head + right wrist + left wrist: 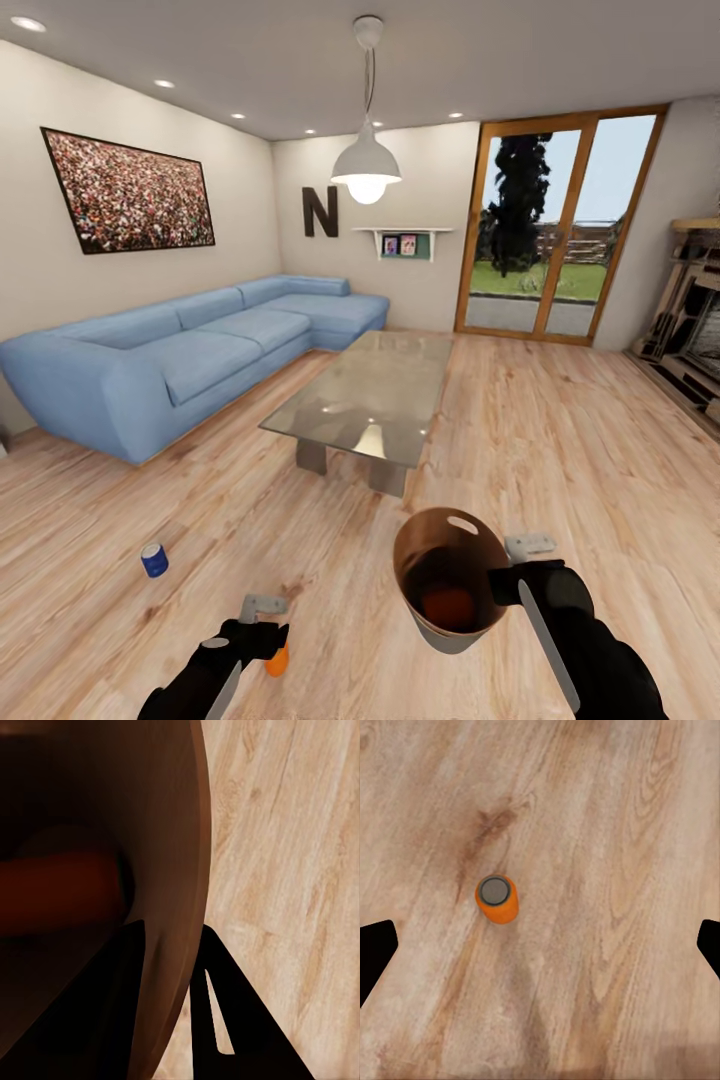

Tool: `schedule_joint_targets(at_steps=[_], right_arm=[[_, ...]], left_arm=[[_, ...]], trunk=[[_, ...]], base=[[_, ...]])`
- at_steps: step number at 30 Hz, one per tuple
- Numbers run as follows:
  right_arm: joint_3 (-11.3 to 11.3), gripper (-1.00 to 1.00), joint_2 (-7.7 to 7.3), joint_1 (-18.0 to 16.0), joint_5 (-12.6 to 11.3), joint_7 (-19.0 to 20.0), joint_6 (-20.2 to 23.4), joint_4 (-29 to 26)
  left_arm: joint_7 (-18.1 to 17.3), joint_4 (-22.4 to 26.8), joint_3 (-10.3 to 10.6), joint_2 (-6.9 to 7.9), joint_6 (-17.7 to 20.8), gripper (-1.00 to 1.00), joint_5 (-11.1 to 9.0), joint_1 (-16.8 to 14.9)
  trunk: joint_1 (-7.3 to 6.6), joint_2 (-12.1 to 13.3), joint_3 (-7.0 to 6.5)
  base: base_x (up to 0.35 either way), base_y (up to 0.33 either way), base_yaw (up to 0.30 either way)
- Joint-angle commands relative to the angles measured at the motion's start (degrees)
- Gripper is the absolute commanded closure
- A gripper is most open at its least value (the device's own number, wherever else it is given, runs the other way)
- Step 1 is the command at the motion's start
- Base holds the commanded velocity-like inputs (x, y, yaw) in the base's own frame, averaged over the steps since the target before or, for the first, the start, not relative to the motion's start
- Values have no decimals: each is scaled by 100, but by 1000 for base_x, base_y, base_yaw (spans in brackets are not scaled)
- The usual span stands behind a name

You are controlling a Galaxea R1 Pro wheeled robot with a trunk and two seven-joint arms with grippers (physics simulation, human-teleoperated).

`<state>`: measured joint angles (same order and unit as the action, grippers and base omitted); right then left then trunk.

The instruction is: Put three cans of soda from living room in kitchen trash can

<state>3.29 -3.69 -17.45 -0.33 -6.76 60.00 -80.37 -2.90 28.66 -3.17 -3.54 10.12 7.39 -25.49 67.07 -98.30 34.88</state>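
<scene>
My right gripper (512, 572) is shut on the rim of the tash can (452, 640), held tilted above the floor with its copper-brown inside facing the head camera. One orange can of soda (448, 605) lies inside it. In the right wrist view the gripper (176, 979) clamps the bin wall (176, 855), and the orange can (60, 892) shows dimly within. A second orange can (496, 898) stands upright on the floor straight below my open left gripper (540, 949); the gripper (262, 625) partly covers that can (278, 660). The dark blue can (154, 560) stands on the floor, further left.
This is the living room. A low glass table (370, 395) stands straight ahead, with a long blue corner sofa (190, 350) along the left wall. Wood-framed glass doors (560, 230) are at the back right, a fireplace (695, 320) at far right. Wood floor surrounds the cans.
</scene>
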Motion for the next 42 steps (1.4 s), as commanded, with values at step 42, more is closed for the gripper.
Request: schedule_joint_targets(at_steps=[42], right_arm=[[53, 100, 9, -4, -19, 8, 0, -5]], left_arm=[[9, -14, -35, 37, -90, -100, -18, 0]], trunk=[[352, -644, 558]], base=[[0, 0, -41]])
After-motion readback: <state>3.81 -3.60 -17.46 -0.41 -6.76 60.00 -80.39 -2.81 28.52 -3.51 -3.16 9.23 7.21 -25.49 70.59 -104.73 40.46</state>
